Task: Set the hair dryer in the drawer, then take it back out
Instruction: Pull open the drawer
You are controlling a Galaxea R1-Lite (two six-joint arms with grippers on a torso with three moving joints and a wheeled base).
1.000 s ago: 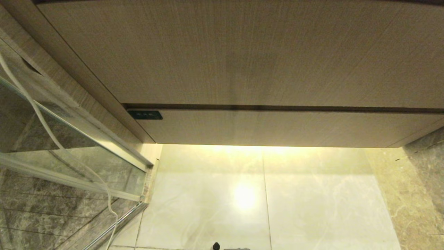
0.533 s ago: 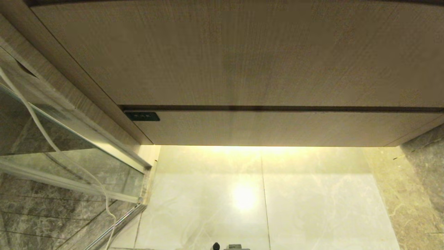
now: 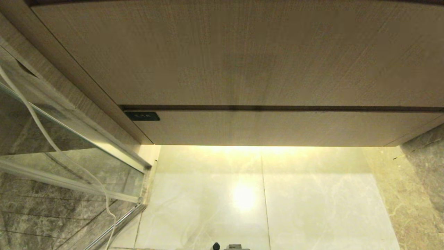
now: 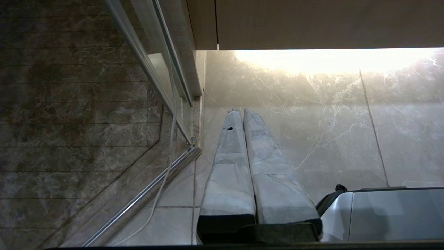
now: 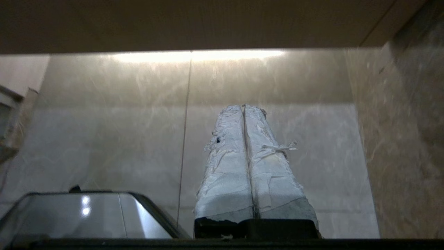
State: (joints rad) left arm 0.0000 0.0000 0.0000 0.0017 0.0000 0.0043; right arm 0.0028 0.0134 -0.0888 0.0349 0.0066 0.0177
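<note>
The drawer [image 3: 277, 127] is the wide shallow wood-grain front low on the cabinet, pushed in flush beneath a taller panel [image 3: 242, 52] of the same colour. The hair dryer is out of view. Neither arm shows in the head view. In the left wrist view my left gripper [image 4: 241, 111] hangs over the pale floor near the glass door's rail, its taped fingers pressed together and holding nothing. In the right wrist view my right gripper [image 5: 243, 107] is likewise shut and empty above the floor tiles, short of the cabinet's lit lower edge.
A small black switch plate [image 3: 142, 116] sits at the drawer front's left end. A glass shower door [image 3: 69, 152] with a metal rail [image 4: 145, 194] stands to the left, a thin white cable [image 3: 38, 121] trailing down it. A dark marble wall [image 3: 423, 173] closes the right side. My base [image 4: 381, 215] pokes in low.
The whole head view has shifted slightly, so the camera moved a little. Nothing in the scene has moved.
</note>
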